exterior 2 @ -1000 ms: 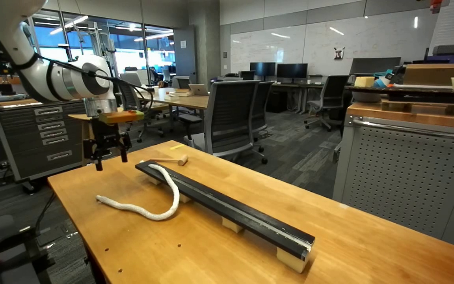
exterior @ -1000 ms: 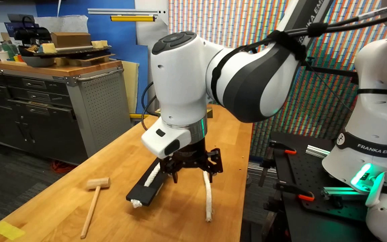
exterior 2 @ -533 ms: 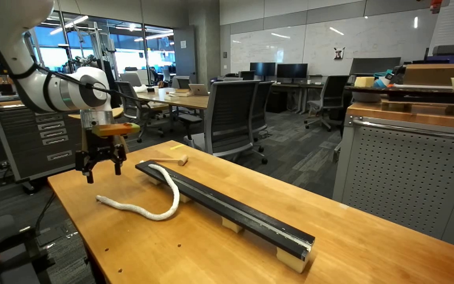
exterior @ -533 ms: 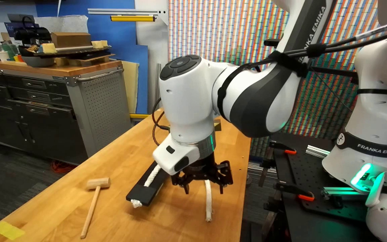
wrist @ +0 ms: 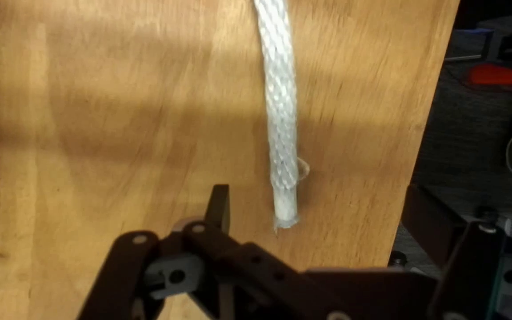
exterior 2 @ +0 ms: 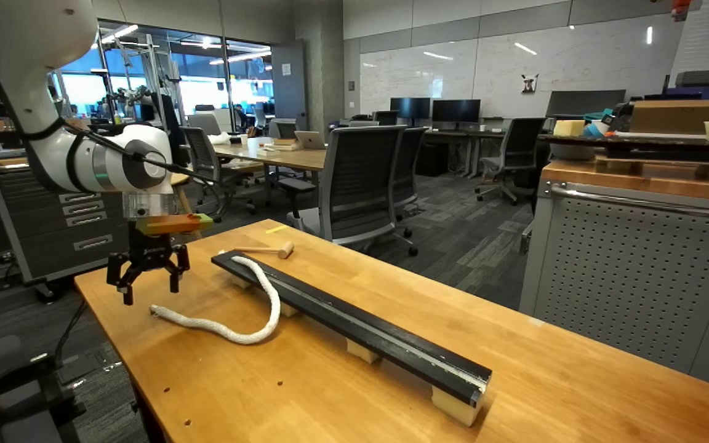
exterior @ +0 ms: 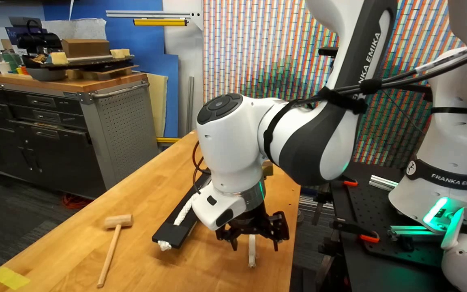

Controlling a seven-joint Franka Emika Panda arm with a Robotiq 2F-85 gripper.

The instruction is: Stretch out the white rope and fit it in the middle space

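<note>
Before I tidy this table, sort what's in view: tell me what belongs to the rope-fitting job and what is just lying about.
Part of the job:
white rope, one end loose
black bar with its lengthwise groove
pale blocks under the bar
gripper, open

Just lying about, as far as I can judge:
wooden mallet
yellow tape
brown box in the background

In an exterior view, the arm (exterior: 230,148) — gripper (exterior: 255,246) included — hides a middle stretch of white rope (exterior: 251,253).

Braided rope (wrist: 281,98), smooth wooden tabletop (exterior 2: 330,394), matt black bar (exterior 2: 354,326)
</note>
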